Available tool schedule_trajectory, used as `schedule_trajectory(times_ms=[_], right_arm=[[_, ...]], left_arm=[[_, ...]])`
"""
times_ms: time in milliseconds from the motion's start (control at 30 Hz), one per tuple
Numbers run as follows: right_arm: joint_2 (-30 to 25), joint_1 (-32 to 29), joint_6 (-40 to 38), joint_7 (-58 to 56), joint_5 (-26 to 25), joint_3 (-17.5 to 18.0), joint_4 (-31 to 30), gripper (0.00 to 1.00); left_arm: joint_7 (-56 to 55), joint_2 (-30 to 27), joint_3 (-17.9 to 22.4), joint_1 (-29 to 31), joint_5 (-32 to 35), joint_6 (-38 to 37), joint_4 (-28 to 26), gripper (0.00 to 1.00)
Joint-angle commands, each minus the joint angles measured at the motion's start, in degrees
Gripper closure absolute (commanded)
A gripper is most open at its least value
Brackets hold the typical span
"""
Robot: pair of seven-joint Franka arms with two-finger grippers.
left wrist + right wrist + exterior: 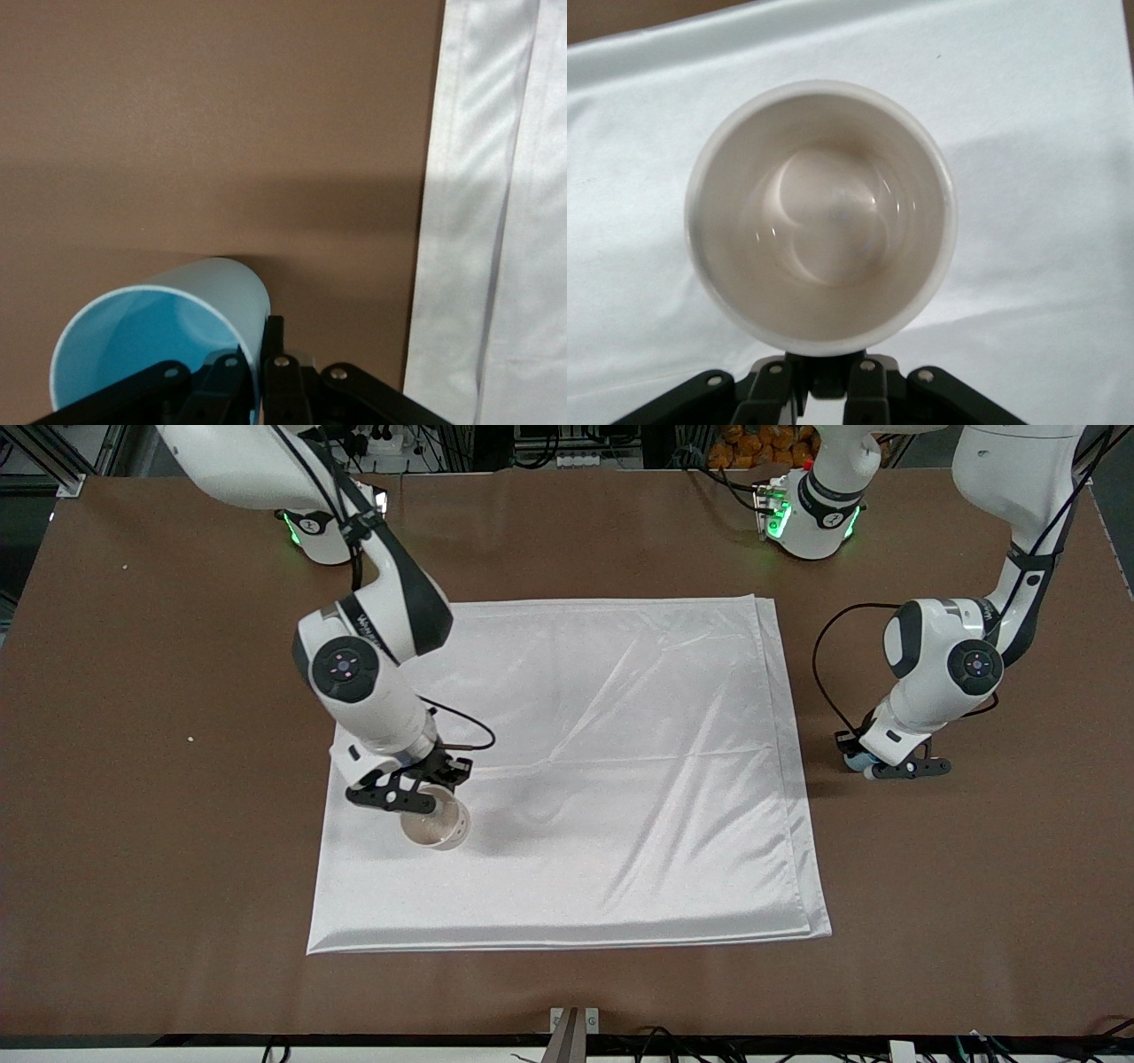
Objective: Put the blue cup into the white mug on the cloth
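Note:
The white mug [436, 825] is at the cloth's [620, 779] part toward the right arm's end. My right gripper [416, 788] is shut on its rim. In the right wrist view the mug [819, 212] shows its pale empty inside, with the right gripper [828, 381] at its rim and the cloth [1045, 133] beneath. I cannot tell whether the mug touches the cloth. My left gripper [873, 766] is low over the brown table beside the cloth's edge, shut on the blue cup [858, 762]. In the left wrist view the left gripper [261, 372] pinches the wall of the cup [168, 328].
The brown table [974, 868] surrounds the cloth on all sides. The cloth's folded edge [496, 221] lies close beside the blue cup. Both robot bases stand at the table's back edge.

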Motion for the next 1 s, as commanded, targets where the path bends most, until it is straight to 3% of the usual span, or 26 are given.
schedule_trajectory(times_ms=[0, 300, 633, 967], right_arm=[[2.97, 5.10, -1.43, 10.03, -2.30, 0.62, 4.55, 1.00], [11.84, 17.58, -11.36, 24.89, -6.79, -2.80, 18.78, 1.00], [15.80, 21.63, -11.54, 31.14, -7.40, -3.77, 23.54, 1.00], [17.91, 22.95, -11.10, 31.14, -11.62, -3.60, 23.63, 1.00]], left_arm=[[-1.08, -0.66, 0.12, 0.08, 1.37, 0.77, 0.15, 1.00], [-1.00, -4.88, 0.12, 0.17, 1.37, 0.42, 0.77, 1.00], [-0.29, -10.24, 0.03, 0.17, 2.86, -3.96, 3.84, 1.00], [-0.29, -13.94, -0.49, 0.34, 6.73, -10.82, 9.29, 1.00]])
